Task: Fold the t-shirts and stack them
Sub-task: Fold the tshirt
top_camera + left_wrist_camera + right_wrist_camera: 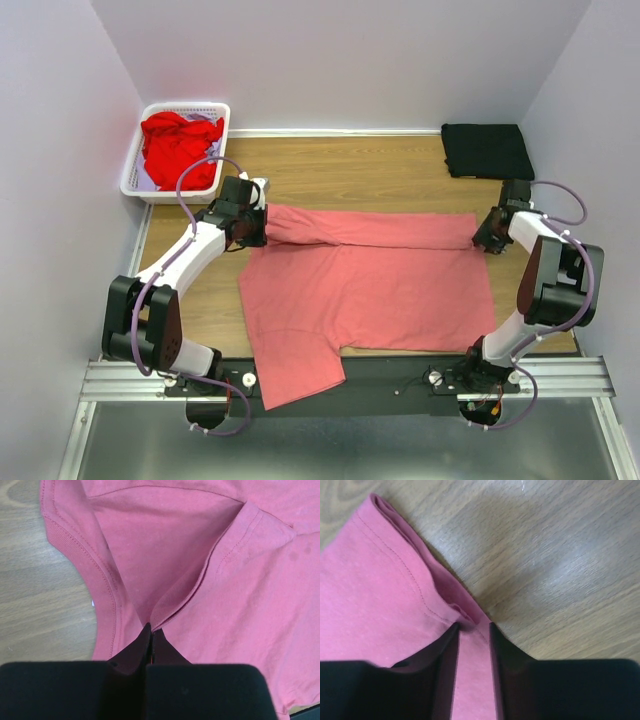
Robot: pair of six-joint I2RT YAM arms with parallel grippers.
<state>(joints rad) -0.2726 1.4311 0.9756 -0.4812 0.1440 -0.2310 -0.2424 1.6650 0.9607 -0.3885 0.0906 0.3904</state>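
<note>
A salmon-pink t-shirt [370, 290] lies spread on the wooden table, its far edge folded over toward me in a long band. My left gripper [250, 228] is at the left end of that band and is shut on a ridge of pink cloth beside the collar [151, 630]. My right gripper [487, 238] is at the right end of the band. In the right wrist view its jaws stand apart [474, 626] with the shirt's hemmed corner [375, 580] lying between them. A folded black t-shirt [487, 150] lies at the far right.
A white basket [185, 106] at the far left holds crumpled red shirts [180, 148]. One sleeve of the pink shirt hangs over the near edge onto the black rail [400, 378]. Walls close in on the left, right and back.
</note>
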